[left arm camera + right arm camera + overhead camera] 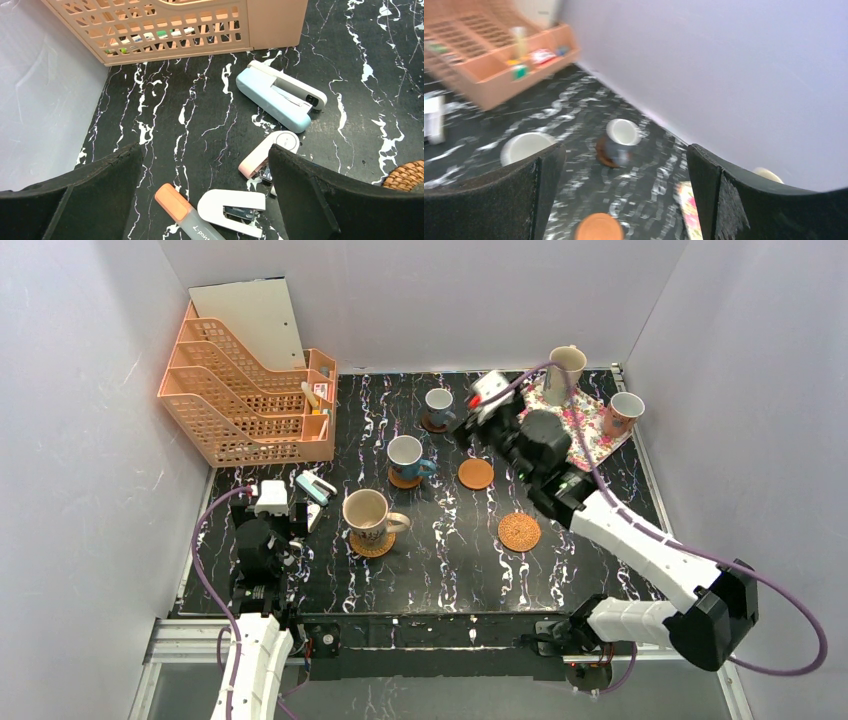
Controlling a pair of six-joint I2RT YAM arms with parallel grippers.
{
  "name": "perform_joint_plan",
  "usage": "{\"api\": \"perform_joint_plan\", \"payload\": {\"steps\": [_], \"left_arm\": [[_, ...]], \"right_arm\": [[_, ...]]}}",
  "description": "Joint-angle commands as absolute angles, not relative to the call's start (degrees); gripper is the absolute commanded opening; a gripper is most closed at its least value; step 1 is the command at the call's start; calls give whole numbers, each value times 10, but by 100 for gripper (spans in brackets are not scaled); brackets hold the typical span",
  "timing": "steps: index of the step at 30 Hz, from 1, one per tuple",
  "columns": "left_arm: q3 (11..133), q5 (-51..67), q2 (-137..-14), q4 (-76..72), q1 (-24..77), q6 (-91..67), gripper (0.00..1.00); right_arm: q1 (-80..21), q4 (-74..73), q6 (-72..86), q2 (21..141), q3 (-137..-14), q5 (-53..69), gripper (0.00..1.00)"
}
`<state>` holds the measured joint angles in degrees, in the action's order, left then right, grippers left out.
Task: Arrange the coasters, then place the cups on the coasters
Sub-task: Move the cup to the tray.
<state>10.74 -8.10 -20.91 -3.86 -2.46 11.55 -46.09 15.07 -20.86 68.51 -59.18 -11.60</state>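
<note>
Left gripper (203, 150), lower left of top view: jaws apart, empty. Mid-frame, two bare coasters: wicker coaster (519, 531), wooden coaster (476, 474). Right gripper (625, 152): wide open, empty, beside the far blue cup (439, 403), which sits on its coaster. My read: next fetch the beige cup (566, 368) or orange cup (624, 412) off the tray (598, 426), upper right.

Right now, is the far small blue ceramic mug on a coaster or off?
On: the far blue mug stands on a dark brown round coaster, edge showing.
</note>
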Motion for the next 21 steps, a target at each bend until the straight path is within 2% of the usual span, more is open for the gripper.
{"api": "perform_joint_plan", "payload": {"steps": [1,7,16,21], "left_arm": [[105,-56,-217,-46,-27,125,94],[106,-33,-235,-48,-27,132,93],[95,-29,-177,-29,-27,127,94],[91,-5,-145,-13,-27,136,95]], "right_arm": [[-352,141,-166,669,-639,-148,98],[-232,116,-153,660,-637,-140,98],[-32,133,-88,665,-576,-25,98],[-9,125,-77,708,-581,-42,98]]}}
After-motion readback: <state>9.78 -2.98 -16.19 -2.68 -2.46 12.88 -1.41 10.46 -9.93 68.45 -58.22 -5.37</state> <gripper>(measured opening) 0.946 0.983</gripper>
